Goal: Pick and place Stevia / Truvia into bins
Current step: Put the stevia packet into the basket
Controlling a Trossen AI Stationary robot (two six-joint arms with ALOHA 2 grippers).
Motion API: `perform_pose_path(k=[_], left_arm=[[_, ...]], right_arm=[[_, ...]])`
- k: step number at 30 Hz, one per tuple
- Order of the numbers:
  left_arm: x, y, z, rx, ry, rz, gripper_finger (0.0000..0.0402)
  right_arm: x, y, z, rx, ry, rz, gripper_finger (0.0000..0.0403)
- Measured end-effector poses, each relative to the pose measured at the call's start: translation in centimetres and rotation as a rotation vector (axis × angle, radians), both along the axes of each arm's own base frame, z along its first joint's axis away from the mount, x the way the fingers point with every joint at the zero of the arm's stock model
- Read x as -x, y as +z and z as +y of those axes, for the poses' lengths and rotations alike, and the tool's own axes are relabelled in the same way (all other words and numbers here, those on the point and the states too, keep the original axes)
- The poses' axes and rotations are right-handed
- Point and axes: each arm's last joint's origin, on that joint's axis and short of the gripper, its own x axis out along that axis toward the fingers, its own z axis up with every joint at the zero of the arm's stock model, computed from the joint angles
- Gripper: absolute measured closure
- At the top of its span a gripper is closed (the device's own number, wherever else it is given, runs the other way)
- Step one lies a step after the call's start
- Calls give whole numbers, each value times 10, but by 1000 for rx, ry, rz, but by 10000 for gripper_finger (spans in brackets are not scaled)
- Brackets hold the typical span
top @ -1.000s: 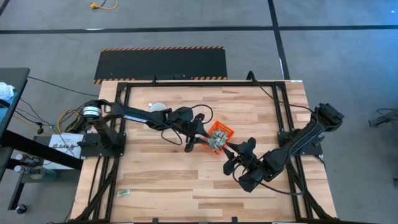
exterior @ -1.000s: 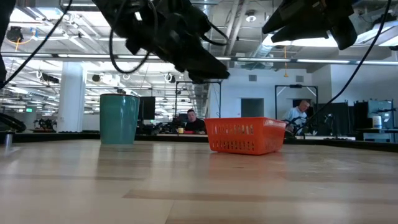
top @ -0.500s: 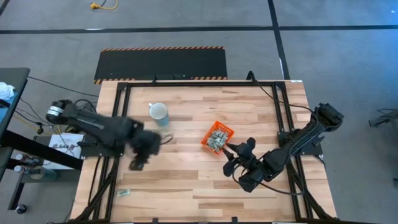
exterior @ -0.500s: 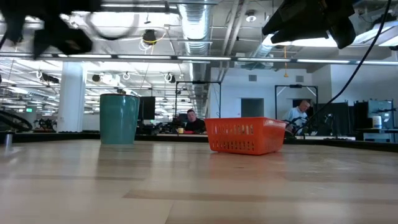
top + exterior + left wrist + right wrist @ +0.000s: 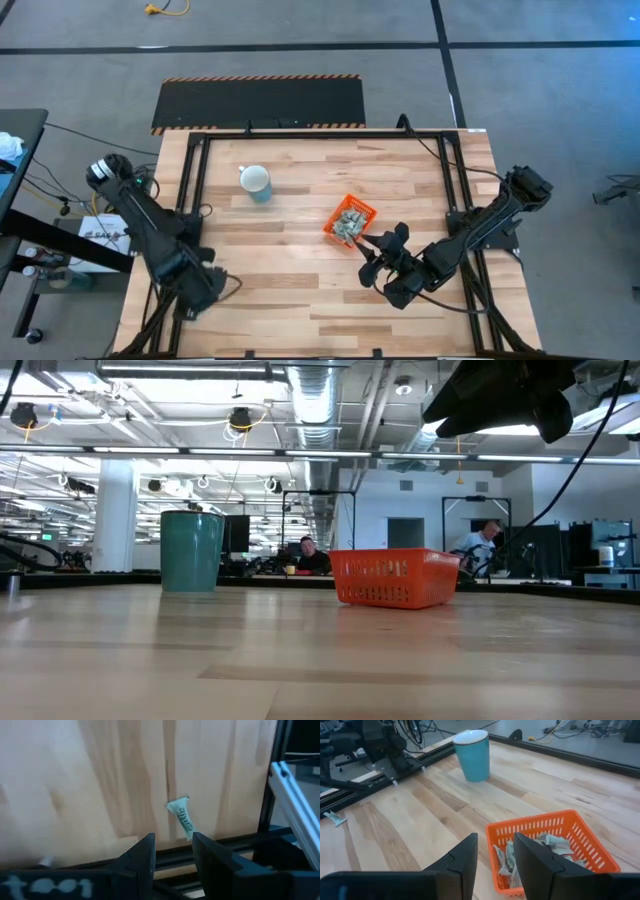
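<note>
I have the left gripper (image 5: 172,851) down at the counter's (image 5: 300,290) near-left corner, fingers (image 5: 142,855) parted with nothing between them, and one stray sachet (image 5: 182,817) lies just ahead of them, close to the left rail. From above, that corner is mostly covered by the arm, so I go by the wrist view. The sachet looks like thin paper, very light and limp, one end curled up off the wood; I judge a pinch across its narrow width, or on that raised end, is the best hold, since flat paper will slide if pushed. The right gripper (image 5: 495,862) hovers right of centre, just beside the bin (image 5: 350,220), fingers apart and empty. The bin already holds a heap of sachets. Farther off, toward the far-left, stands the mug (image 5: 255,182).
</note>
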Motion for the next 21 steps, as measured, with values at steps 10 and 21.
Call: perform_pose_path(k=[10,21], left_arm=[[-6,-59,-42,-96,102,297,283],[-13,-99,-64,-66,138,460,283]], right_arm=[[-1,0,1,-10,3,-5,285],[-1,1,1,-22,5,-14,285]])
